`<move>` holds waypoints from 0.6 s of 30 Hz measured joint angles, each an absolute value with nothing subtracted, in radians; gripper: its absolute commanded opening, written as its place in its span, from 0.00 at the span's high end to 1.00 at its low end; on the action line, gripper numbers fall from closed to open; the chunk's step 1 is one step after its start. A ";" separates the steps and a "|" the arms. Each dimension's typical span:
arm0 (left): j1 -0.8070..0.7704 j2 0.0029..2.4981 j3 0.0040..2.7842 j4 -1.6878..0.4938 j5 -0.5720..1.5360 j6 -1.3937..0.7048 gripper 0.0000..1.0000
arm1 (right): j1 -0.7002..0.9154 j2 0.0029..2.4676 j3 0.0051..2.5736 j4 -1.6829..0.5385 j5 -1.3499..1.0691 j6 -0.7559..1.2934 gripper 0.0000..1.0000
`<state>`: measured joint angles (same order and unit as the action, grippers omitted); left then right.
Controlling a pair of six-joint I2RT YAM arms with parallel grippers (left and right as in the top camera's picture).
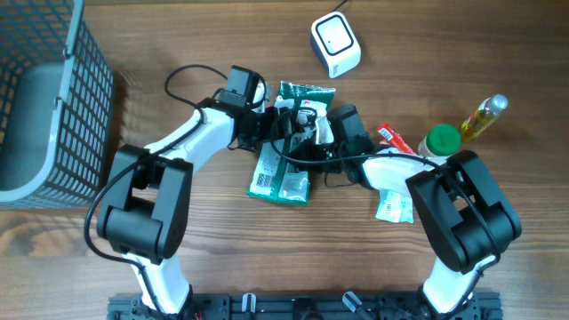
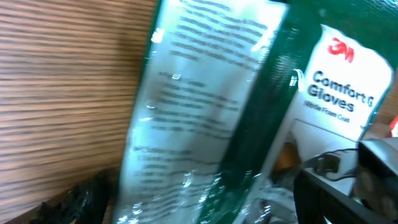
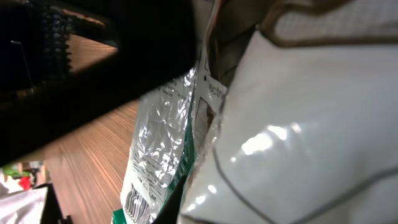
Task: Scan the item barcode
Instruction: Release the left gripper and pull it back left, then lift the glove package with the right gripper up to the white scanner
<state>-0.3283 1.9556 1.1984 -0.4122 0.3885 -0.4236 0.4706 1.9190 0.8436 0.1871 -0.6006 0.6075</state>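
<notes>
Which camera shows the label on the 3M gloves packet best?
Left wrist: the glove packet is close up, and its 3M Comfort Gloves print is legible. Overhead shows it small, with the print unreadable. Right wrist shows only crinkled film, nearly edge-on.

Mid-table is jammed: left arm [image 1: 178, 142] and right arm [image 1: 400, 164] meet over the glove packet [image 1: 283, 169], with cables looped there. Right side is crowded with a red packet [image 1: 394, 138], jar [image 1: 442, 140], oil bottle [image 1: 484, 117] and white packet [image 1: 394, 206]. The basket [image 1: 53, 98] walls off the far left. The scanner [image 1: 335, 44] stands apart at the top. There is bare table [image 1: 293, 258] between the arm bases.
</notes>
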 measured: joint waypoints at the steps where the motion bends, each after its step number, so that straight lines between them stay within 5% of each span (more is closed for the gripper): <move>1: -0.312 1.950 1.198 -0.426 0.386 -0.421 0.09 | 0.471 1.919 0.844 0.187 -0.600 0.599 0.96; 10: -0.059 1.879 1.181 -0.408 0.306 -0.419 0.00 | 0.471 1.920 0.844 0.197 -0.612 0.569 0.96; 18: -0.052 1.877 1.181 -0.441 0.300 -0.419 0.00 | 0.471 1.909 0.878 0.173 -0.673 0.502 0.95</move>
<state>-0.0521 1.8771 1.1809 -0.4412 0.3004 -0.4194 0.4706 1.9087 0.8783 0.1734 -0.6731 0.5022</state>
